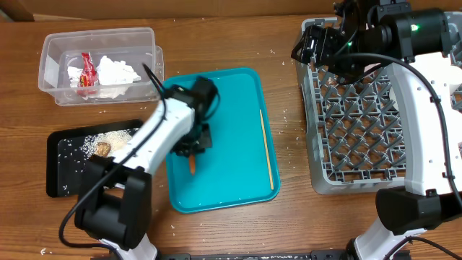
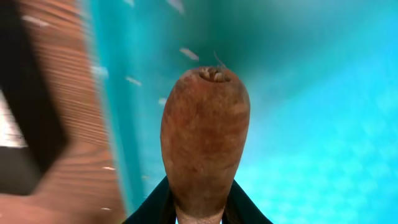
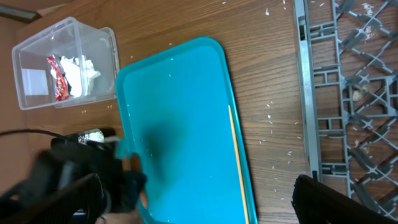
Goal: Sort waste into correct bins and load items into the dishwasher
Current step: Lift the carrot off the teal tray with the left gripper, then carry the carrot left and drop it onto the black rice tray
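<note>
Over the teal tray [image 1: 238,144], by its left edge, left fingers [image 2: 148,206] pinch the carrot [image 2: 205,143] by one end, long axis sticking straight ahead; black tray [image 1: 61,170] sits just left, right fingers [image 3: 339,202] spread wide, far off over the rack [image 1: 361,108]

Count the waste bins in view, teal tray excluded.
2. The clear tub at the back left holds the napkin and red wrapper; the black tray sits in front of it, left of the teal tray. No other seems hidden.
</note>
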Robot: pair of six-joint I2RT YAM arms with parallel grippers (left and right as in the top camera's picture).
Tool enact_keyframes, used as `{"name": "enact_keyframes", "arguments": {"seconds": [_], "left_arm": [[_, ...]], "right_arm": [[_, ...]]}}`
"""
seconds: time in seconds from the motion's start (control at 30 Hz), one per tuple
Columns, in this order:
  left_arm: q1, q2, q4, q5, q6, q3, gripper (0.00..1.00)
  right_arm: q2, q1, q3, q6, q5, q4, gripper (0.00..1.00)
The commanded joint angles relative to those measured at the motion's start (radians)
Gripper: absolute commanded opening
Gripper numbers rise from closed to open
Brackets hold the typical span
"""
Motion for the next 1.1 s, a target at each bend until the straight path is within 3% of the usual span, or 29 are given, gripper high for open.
{"name": "enact_keyframes", "arguments": {"seconds": [0.0, 0.2, 0.47, 0.8, 1.07], "left_arm": [[0.108, 0.005, -0.028, -0.106, -0.005, 0.077, 0.24], [0.371, 0.005, -0.024, -0.102, -0.005, 0.088, 0.22], [0.576, 0.006, 0.066, 0.003, 0.031, 0.087, 0.24], [0.595, 0.006, 0.146, 0.0, 0.039, 0.013, 0.28], [0.596, 0.006, 0.185, -0.034, 0.052, -0.057, 0.41]], "right_arm": [[0.002, 0.004, -0.002, 0.001, -0.005, 0.003, 1.0], [0.002, 0.004, -0.002, 0.001, -0.005, 0.003, 1.0], [0.002, 0.004, -0.002, 0.001, -0.005, 0.003, 1.0], [0.002, 0.004, -0.003, 0.001, -0.005, 0.003, 1.0], [0.002, 0.004, -0.003, 0.001, -0.005, 0.003, 1.0]]}}
